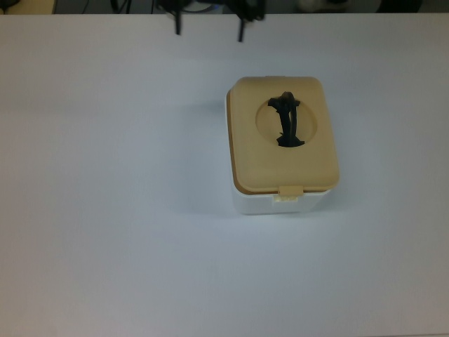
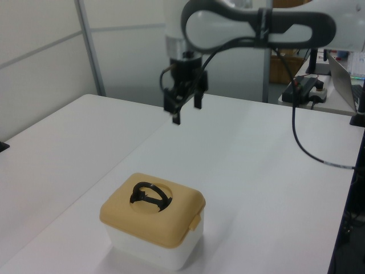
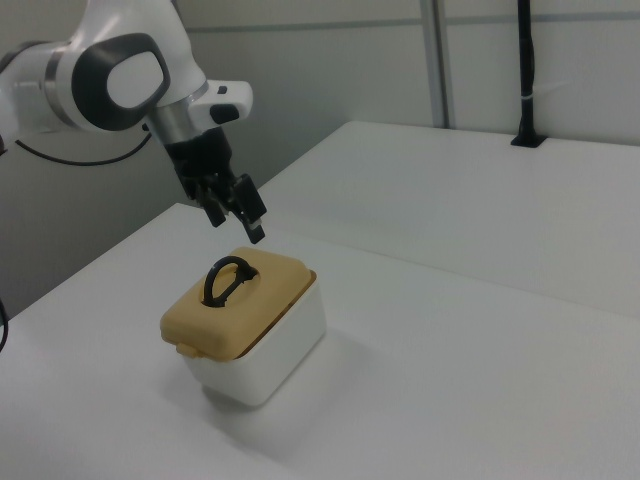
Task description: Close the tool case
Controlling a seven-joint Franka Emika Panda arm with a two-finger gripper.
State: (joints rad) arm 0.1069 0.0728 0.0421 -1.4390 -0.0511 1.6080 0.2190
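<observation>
**Lid seated on the case, gripper clear above**

Nearest in the left view sits the small white rectangular plastic tool case (image 2: 153, 246), resting on the plain white table (image 2: 256, 200). In the top view it lies right of centre. Its tan plastic lid with rounded corners (image 1: 283, 142) covers the box fully and looks level all round in all three views. The little beige latch tab (image 1: 290, 192) hangs over the front edge at the top view's lower side; whether it has clicked home cannot be told. The black curved handle (image 3: 229, 278) stands up from the round recess in the lid.

Farther back and higher, the black two-finger gripper (image 2: 185, 106) of the white arm hangs well apart from the case, with its fingers spread and nothing between them. In the top view only the fingertips show at the upper edge.

The closing looks done or nearly so. The remaining risk, as I judge it, is the latch: if the tab is only resting, the lid could lift when the case is picked up by the handle. A press on the tab from this height would need careful aim, since a push off-centre could slide the light box across the smooth table or catch the upright handle.
</observation>
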